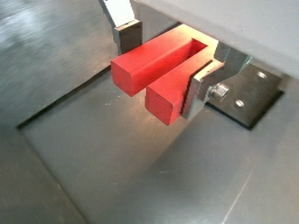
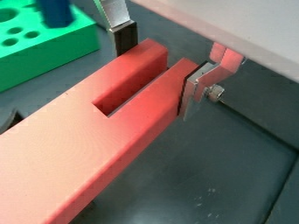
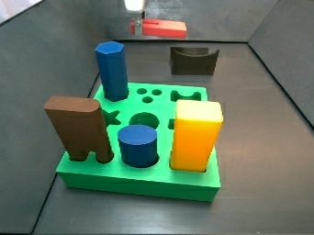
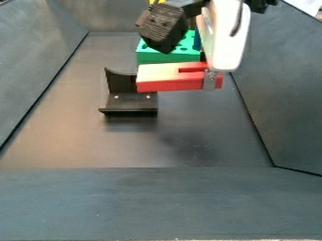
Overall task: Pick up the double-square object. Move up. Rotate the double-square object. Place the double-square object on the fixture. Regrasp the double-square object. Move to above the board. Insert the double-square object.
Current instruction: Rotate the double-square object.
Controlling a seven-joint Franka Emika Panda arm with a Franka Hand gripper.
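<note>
**A:** Starting with the biggest piece: the green board (image 3: 92, 170) sits on the dark floor, well apart from the action. It carries a yellow square block (image 3: 197, 136), a brown notched block (image 3: 75, 127), a tall blue prism (image 3: 112, 70) and a blue cylinder (image 3: 138, 146).

**B:** And the fixture?

**A:** The fixture (image 4: 127, 94) stands on the floor near the back wall, its curved notch facing up and nothing in it yet.

**B:** Where is the double-square object?

**A:** The double-square object (image 4: 176, 77) is off the floor, lying horizontal just beside and above the fixture. The gripper (image 1: 163, 54) is clamped on it; in both wrist views the silver fingers (image 2: 197, 91) press its two flanks, groove upward.

**B:** So what could go wrong?

**A:** I judge it is being carried toward the fixture. The hold sits near one end, so the long free end could swing or sag. If it comes down askew to the notch, it may catch the fixture's edge, slip in the pads, or roll off once let go.

**B:** Anything else?

**A:** A poor seat there would spoil the regrasp.
</note>
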